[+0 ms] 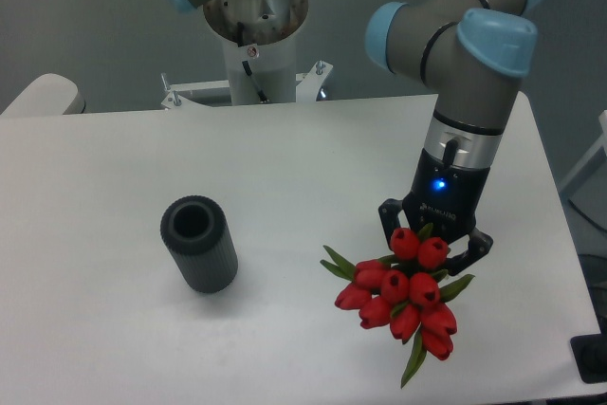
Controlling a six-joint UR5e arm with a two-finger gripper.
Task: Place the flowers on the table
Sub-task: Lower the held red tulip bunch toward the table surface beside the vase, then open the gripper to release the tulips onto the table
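Red flowers [403,297] bunched just below claw [435,246], over white table [285,187]

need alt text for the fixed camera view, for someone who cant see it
A robot arm's gripper holds a bunch of red tulips, the flowers, over the right side of a white table. A dark grey ribbed vase stands empty on the left, apart from the bunch.
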